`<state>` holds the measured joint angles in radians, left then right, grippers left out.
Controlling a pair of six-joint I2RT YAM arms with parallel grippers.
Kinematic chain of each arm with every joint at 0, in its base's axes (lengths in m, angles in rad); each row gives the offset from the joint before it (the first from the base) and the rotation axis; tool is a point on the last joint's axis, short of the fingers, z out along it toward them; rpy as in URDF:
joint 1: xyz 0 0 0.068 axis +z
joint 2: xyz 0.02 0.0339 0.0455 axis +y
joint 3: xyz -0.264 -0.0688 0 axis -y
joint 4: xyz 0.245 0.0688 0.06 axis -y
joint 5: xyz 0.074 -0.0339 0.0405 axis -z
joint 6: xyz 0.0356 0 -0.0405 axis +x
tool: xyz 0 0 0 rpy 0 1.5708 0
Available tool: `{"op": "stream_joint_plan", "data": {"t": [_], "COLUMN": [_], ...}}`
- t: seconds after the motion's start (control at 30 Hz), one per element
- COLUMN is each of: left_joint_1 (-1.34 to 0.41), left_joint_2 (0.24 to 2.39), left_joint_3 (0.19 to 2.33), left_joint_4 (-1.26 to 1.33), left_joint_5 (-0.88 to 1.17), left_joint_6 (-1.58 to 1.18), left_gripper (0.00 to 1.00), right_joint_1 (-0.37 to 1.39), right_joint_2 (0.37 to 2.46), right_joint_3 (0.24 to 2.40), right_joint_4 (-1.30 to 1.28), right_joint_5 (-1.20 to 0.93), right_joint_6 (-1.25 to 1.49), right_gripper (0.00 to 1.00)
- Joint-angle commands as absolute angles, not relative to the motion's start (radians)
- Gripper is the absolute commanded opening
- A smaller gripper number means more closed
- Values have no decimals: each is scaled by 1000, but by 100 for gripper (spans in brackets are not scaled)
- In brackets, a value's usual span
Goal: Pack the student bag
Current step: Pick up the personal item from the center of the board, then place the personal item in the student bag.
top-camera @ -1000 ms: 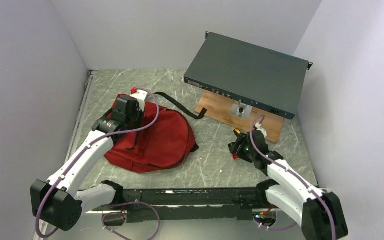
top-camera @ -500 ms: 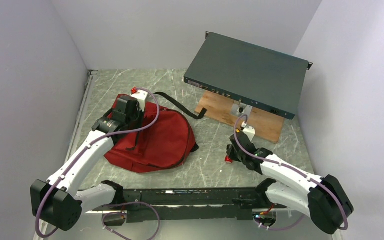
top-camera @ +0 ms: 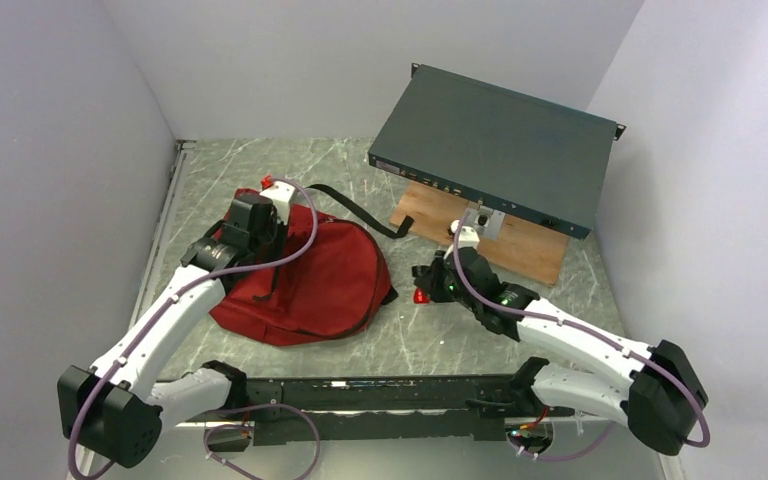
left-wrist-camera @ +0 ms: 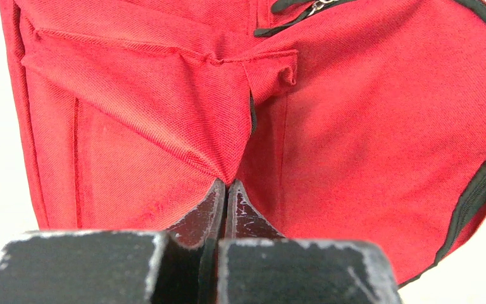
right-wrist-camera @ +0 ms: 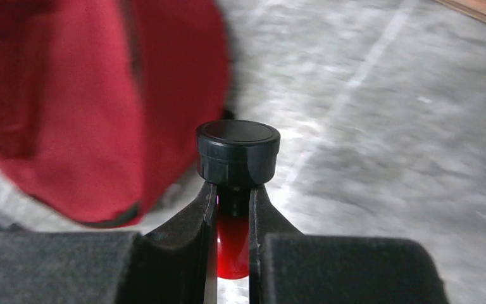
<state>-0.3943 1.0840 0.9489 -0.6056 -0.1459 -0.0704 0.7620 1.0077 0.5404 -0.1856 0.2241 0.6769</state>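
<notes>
The dark red student bag (top-camera: 310,285) lies flat at the left of the table; it fills the left wrist view (left-wrist-camera: 367,126). My left gripper (top-camera: 260,232) is shut on a pinch of the bag's red fabric (left-wrist-camera: 228,180) at its top left and lifts it into a peak. My right gripper (top-camera: 422,288) is shut on a small red tube with a black cap (right-wrist-camera: 237,152), held above the table just right of the bag. The tube shows as a red spot (top-camera: 420,296) in the top view.
A flat dark teal metal box (top-camera: 495,145) rests tilted on a wooden board (top-camera: 520,248) at the back right. A black strap (top-camera: 355,210) trails from the bag toward the board. Grey walls close in on left, back and right.
My right gripper has shut on the red tube and carried it up and leftward to just right of the bag. My left gripper stays shut on the bag fabric, barely moved.
</notes>
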Motion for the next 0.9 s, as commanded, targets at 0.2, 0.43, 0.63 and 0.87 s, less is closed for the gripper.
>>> {"op": "stream_joint_plan", "data": {"t": [0.2, 0.43, 0.63, 0.87], "left_joint_1": [-529, -583, -583, -582], "left_joint_2": [928, 886, 891, 880], "left_joint_3": [889, 875, 883, 894], "left_joint_4": [-466, -451, -470, -495], "left_joint_5": [13, 3, -75, -162], "left_joint_6": [-13, 32, 30, 34], "left_gripper": [0, 0, 0, 0], "right_joint_1": [919, 978, 977, 977], "right_joint_2": [1297, 1505, 1674, 1832], "right_joint_3": [760, 839, 915, 1008], "right_joint_4": [300, 492, 648, 856], "right_joint_5": [-156, -268, -307, -255], "right_joint_6": [673, 774, 822, 735], "right_gripper": [0, 0, 0, 0]}}
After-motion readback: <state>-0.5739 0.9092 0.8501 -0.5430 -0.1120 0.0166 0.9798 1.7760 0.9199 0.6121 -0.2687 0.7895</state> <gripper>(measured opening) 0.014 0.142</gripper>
